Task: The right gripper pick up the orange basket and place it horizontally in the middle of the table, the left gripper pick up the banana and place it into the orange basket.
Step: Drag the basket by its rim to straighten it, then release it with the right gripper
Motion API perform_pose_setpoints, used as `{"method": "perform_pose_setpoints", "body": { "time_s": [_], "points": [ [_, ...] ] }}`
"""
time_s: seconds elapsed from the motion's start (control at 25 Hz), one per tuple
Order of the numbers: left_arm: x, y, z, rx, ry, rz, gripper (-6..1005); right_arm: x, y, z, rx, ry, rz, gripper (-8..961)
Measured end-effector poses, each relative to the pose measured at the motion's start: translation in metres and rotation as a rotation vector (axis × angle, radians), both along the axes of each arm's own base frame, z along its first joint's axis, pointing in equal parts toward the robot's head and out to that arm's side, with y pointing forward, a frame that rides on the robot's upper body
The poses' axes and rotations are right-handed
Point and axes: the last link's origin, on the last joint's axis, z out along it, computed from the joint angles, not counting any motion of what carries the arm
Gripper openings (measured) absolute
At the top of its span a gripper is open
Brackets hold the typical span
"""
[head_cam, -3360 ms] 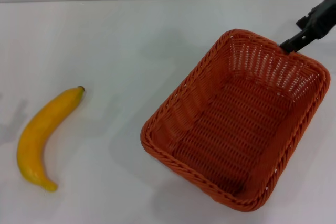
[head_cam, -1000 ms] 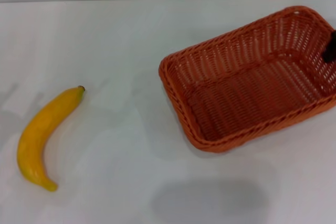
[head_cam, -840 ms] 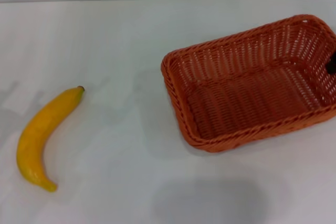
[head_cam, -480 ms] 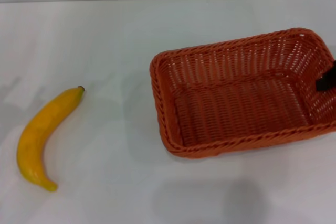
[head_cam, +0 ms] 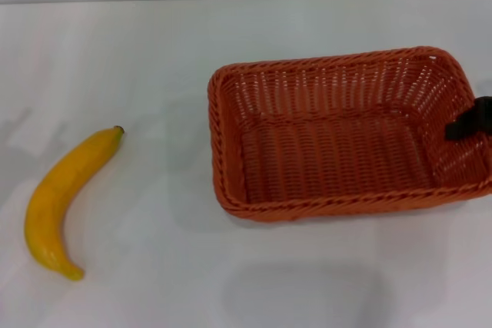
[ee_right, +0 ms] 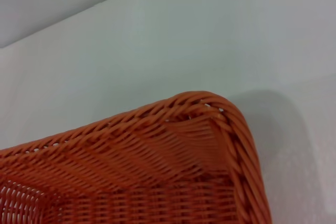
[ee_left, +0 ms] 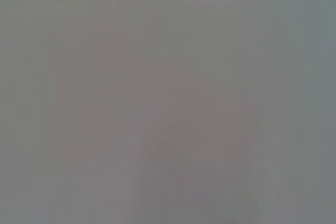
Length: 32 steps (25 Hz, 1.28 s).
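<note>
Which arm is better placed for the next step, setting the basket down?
The right. The right gripper is at the orange basket's right end wall, apparently gripping it. The left gripper is out of view, and the banana lies untouched on the table.

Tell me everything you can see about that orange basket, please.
The orange basket is a rectangular, woven, wicker-looking tub with rounded corners, a braided rim and sloping sides. It is empty and upright, its long side running across the white table, right of centre. A shadow on the table in front of it suggests it may be slightly lifted. The right claw is at its right-hand short wall, apparently gripping it. The banana lies well apart to its left.
</note>
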Motion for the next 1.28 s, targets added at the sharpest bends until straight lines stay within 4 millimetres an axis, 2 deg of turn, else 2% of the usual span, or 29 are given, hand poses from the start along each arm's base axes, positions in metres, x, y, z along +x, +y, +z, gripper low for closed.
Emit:
{"method": "perform_pose_setpoints", "body": {
  "time_s": [0.24, 0.44, 0.64, 0.72, 1.28],
  "points": [
    [-0.001, 0.000, 0.000, 0.002, -0.001, 0.003, 699, -0.003, 0.000, -0.002, -0.001, 0.019, -0.001, 119],
    [-0.001, -0.001, 0.000, 0.001, -0.001, 0.006, 699, -0.005, -0.002, -0.005, -0.021, 0.099, -0.008, 119],
    [-0.002, -0.002, 0.000, 0.000, -0.004, 0.010, 699, -0.006, -0.002, -0.009, -0.049, 0.132, 0.003, 293],
    [-0.002, -0.003, 0.000, -0.001, -0.006, 0.012, 699, -0.007, -0.001, -0.008, -0.050, 0.132, 0.010, 303],
    [-0.007, -0.011, 0.001, -0.022, -0.043, 0.032, 698, -0.004, 0.005, 0.026, -0.049, 0.075, 0.075, 352]
  ]
}}
